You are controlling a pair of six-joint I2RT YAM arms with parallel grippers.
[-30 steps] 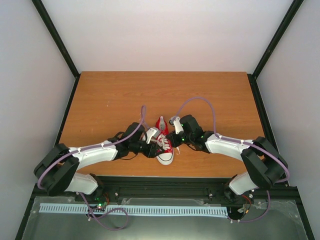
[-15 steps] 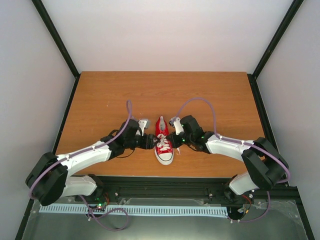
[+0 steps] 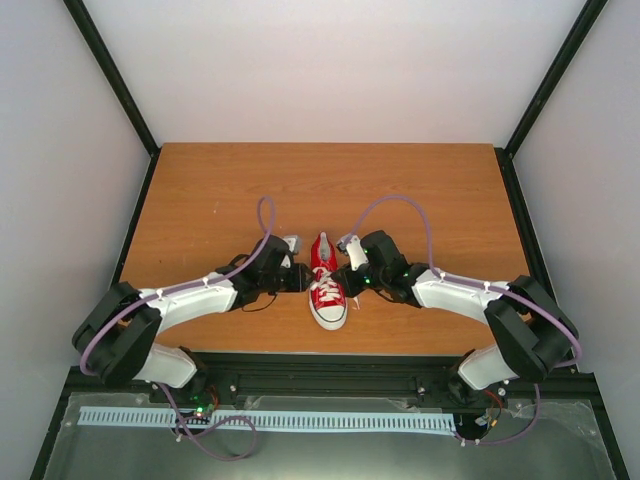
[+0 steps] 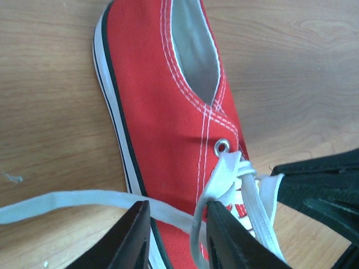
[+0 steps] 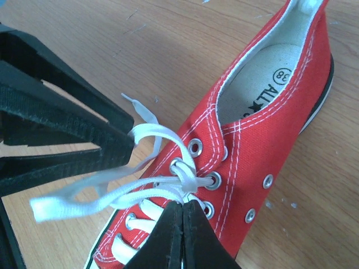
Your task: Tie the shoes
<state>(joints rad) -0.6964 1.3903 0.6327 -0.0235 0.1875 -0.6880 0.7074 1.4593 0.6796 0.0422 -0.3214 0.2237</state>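
The red sneaker (image 3: 327, 288) with white sole lies in the middle near the table's front edge, toe toward me. My left gripper (image 3: 303, 280) is at its left side, jaws open; in the left wrist view (image 4: 176, 235) a white lace (image 4: 84, 199) runs across the gap and a lace loop (image 4: 221, 174) lies against the right finger (image 4: 224, 235). My right gripper (image 3: 344, 279) is at the shoe's right side. In the right wrist view (image 5: 183, 204) it is shut, its tips pinched at the lace crossing (image 5: 188, 179) over the eyelets of the shoe (image 5: 263, 140).
The wooden table (image 3: 300, 190) extends behind the shoe, walled by white panels. The left gripper's black fingers (image 5: 61, 117) fill the left of the right wrist view, close to the laces. Purple cables (image 3: 400, 205) arc over both arms.
My left gripper drew back left off the shoe, then came a little right again to its side. The right gripper and the shoe have stayed put.
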